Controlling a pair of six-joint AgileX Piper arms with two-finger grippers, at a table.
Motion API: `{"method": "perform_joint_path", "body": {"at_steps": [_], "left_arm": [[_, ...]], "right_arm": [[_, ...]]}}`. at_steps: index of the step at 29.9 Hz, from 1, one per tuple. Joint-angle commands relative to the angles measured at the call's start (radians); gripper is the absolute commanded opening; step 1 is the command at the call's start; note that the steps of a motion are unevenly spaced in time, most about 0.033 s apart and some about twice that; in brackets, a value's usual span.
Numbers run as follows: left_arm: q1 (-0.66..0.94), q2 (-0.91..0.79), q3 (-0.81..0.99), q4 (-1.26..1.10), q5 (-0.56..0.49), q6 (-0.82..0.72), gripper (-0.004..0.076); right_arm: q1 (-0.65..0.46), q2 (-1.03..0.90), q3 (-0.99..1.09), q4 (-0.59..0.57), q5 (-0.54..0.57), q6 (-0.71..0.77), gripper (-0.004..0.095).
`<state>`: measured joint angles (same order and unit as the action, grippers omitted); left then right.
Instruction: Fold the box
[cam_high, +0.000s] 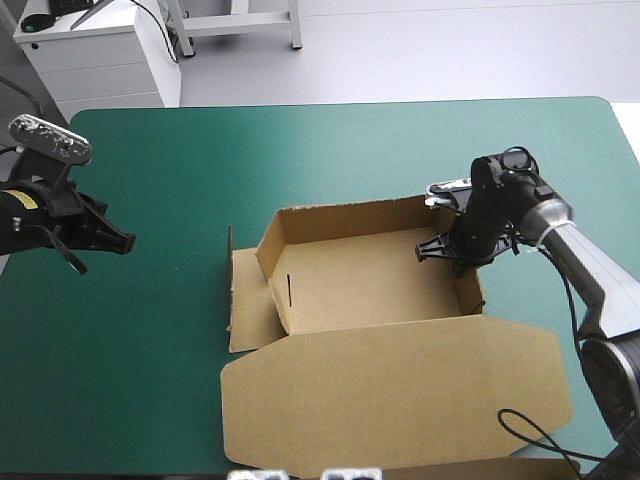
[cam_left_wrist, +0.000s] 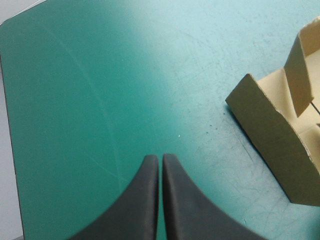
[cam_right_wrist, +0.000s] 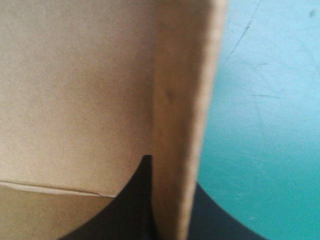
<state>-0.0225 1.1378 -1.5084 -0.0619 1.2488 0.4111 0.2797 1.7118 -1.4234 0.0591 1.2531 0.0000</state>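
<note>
Box (cam_high: 370, 275) — its right wall pinched by the right gripper (cam_high: 460, 262) — lies well apart from the clenched left gripper (cam_high: 126, 241).

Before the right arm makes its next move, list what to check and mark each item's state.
1. Right gripper holds the box: ok, the right wall stands between its fingers.
2. Left gripper clear of the box: ok, shut over bare teal-green cover, apart from the board.
3. Far wall and left wall raised: ok.
4. Left end flap tucked in: not ok, it lies outside the tray.
5. Lid out of the way: ok, flat toward the near edge.
6. Right wall locked in place: cannot tell, the gripper hides it.
</note>
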Motion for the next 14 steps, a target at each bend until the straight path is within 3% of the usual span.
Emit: {"method": "perform_joint_path", "body": {"at_steps": [1, 10, 14], "left_arm": [[-0.001, -0.02, -0.024, -0.015, -0.045, -0.004, 0.0009], [-0.001, -0.02, -0.024, 0.007, -0.065, -0.004, 0.0009], [-0.001, -0.018, 0.001, 0.068, -0.124, -0.036, 0.0009]], "right_arm": [[-0.003, -0.113, -0.108, 0.002, -0.006, -0.029, -0.0019], [-0.003, -0.235, -0.279, -0.002, -0.006, -0.057, -0.0019], [-0.003, -0.276, -0.299, -0.005, -0.006, -0.067, -0.0019]]}}
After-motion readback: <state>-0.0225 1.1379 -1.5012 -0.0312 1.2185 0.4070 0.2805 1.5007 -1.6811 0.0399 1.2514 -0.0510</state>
